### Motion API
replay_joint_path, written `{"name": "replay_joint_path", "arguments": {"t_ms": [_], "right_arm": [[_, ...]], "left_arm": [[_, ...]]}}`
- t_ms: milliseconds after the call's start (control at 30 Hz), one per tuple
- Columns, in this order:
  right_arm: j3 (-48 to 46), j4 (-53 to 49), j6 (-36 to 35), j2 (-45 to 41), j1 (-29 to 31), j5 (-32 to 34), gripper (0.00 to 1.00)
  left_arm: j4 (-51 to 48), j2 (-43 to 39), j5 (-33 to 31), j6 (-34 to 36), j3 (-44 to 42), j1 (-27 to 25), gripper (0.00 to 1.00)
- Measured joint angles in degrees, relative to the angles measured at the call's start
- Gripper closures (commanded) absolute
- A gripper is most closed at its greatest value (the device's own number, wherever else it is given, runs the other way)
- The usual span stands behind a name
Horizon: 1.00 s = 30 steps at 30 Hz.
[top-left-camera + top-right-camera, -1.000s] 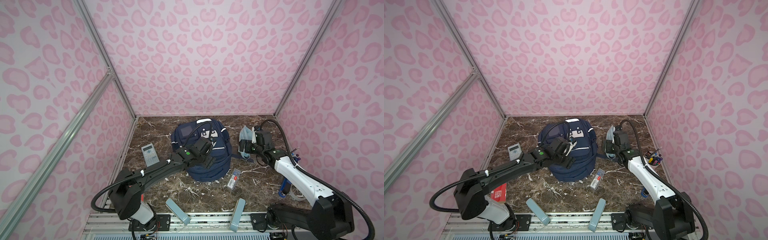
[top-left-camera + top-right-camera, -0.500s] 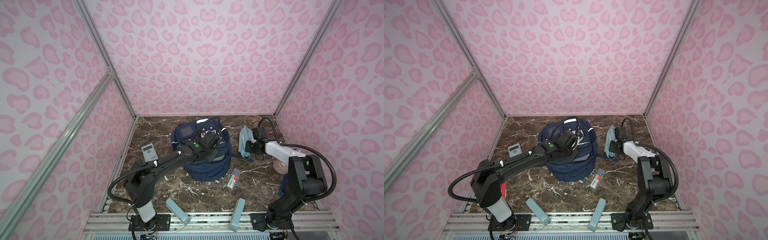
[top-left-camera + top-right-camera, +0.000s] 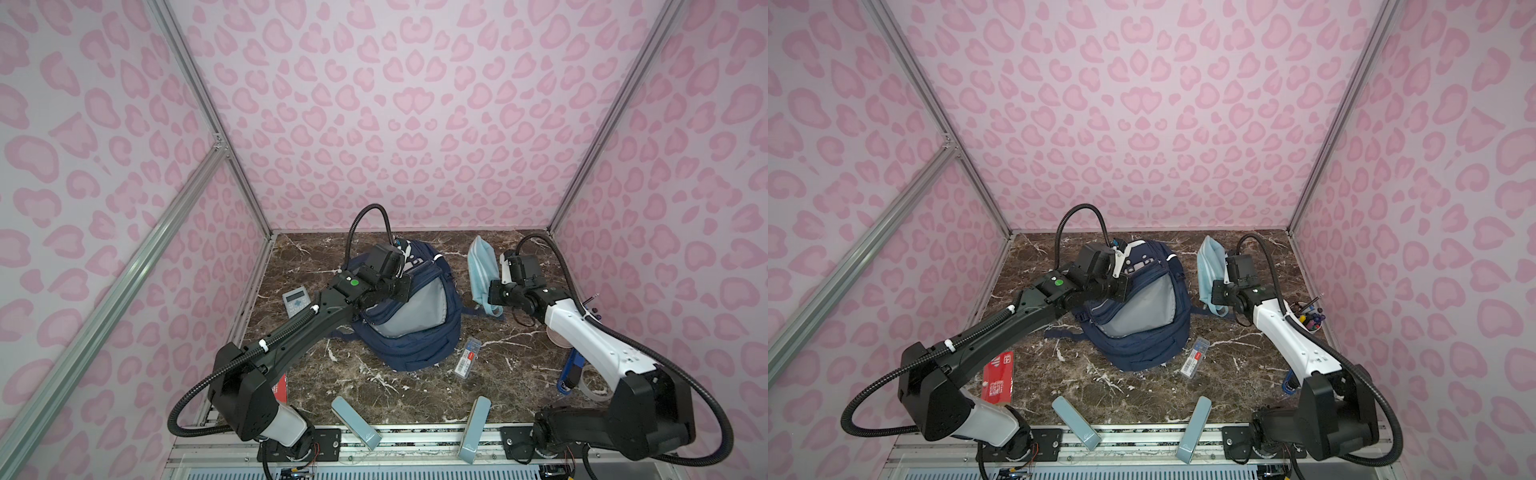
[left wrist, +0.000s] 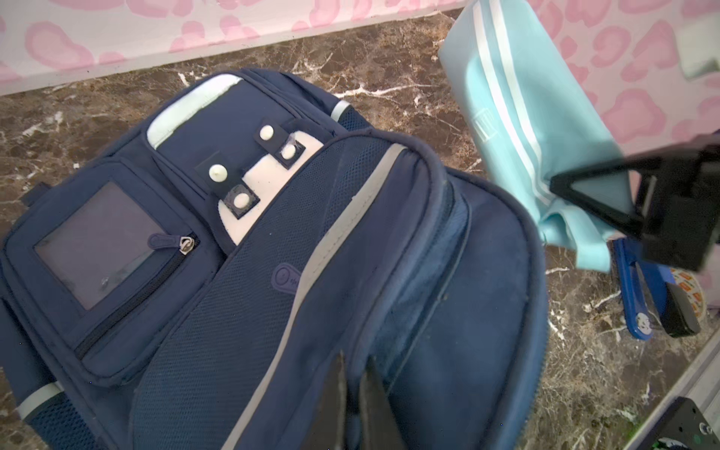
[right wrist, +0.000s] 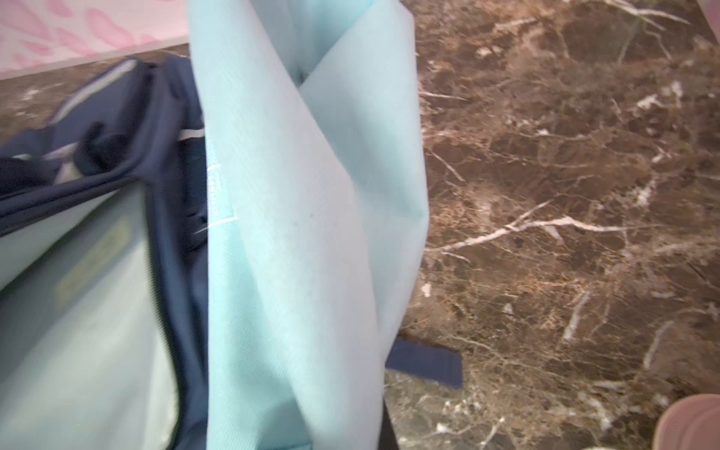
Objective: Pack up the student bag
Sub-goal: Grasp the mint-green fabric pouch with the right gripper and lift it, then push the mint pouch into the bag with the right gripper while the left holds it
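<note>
Both pincers have closed since the earlier frames, and the flap of the student bag [image 3: 415, 345] now stands raised, exposing grey lining. Left pincer [image 4: 355, 370]: closed on the edge of the bag's flap, with fabric pinched between the fingers. Right pincer [image 3: 491, 296]: closed on the light-blue pouch [image 3: 481, 266], which has come up on end beside the bag, to its right in both top views. The student bag lies at the middle rear of the surface [image 3: 395, 399], with its opened side facing up.

Item count:
- student bag: one.
- light-blue pouch: one.
- calculator [image 3: 297, 300]: one, left of the bag.
- red packet [image 3: 998, 376]: one, near the left arm's base.
- clear box [image 3: 467, 363] with a red label: one, just right of the bag's near end.
- grey blocks [image 3: 355, 422]: two, at the front edge.
- blue stapler [image 4: 639, 288]: one.
- pen cup [image 3: 1308, 322]: one, by the right wall.

Limits of view:
- The left arm covers the calculator in a top view, and most of the red packet in a top view.
- The right arm covers part of the stapler.
- The right wrist view is blurred, and the pouch fills its middle.
- Whether the pouch's lower end touches the surface cannot be told.
</note>
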Motion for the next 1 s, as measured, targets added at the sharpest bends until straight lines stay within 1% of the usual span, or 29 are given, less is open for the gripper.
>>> {"name": "replay_joint_path", "arguments": {"t_ms": [133,233,333,367,467,667,767,800,833,867,900,933,967,1000], "right_arm": [[-3.56,-4.2,0.33,-6.67,6.6,-3.74,1.0],[-6.29,-6.19,1.7,-9.62,14.03,-5.6,1.0],[-8.46,-4.35,3.06,-10.47,20.98,-7.32,1.0],[-8.72,-3.48,3.65,-10.05,21.86,-8.26,1.0],[-7.63,-0.24,5.64,-5.31,22.56,-8.72,1.0],[3.23,5.07,7.93,12.15,24.5,-12.72,1.0],[5.95,9.11,9.53,17.18,26.75,-12.46,1.0],[6.12,10.84,10.4,18.12,27.28,-11.89,0.94],[6.14,13.03,11.58,19.08,27.91,-11.19,0.8],[6.14,15.32,12.94,20.13,28.41,-10.36,0.63],[6.23,17.0,13.77,20.98,28.83,-9.31,0.53],[6.6,19.19,14.25,22.21,29.31,-7.65,0.46],[7.23,20.74,15.12,23.43,29.7,-6.14,0.42],[7.54,21.92,15.98,24.15,29.92,-5.07,0.4]], "left_arm": [[-1.42,0.66,-0.28,0.04,2.82,0.13,0.96],[-2.93,1.2,-0.81,0.28,4.79,0.48,0.96],[-3.82,1.49,-0.96,0.7,6.25,0.55,0.97],[-4.07,1.53,-0.94,0.7,6.64,0.59,0.96],[-5.03,1.62,-0.31,0.92,7.58,0.57,0.97],[-5.22,0.92,2.6,2.45,7.72,0.57,0.96],[-5.22,-0.13,3.54,3.48,7.65,0.57,0.97],[-5.22,-0.33,3.63,3.58,7.63,0.57,0.96],[-5.22,-0.55,3.82,3.69,7.61,0.61,0.97],[-5.22,-0.74,4.0,3.69,7.56,0.66,0.97],[-5.22,-0.94,4.31,3.69,7.5,0.68,0.96],[-5.27,-1.16,4.72,3.69,7.37,0.68,0.96],[-5.25,-1.46,5.11,3.69,7.17,0.7,0.96],[-5.2,-1.73,5.27,3.69,6.93,0.7,0.96]]}}
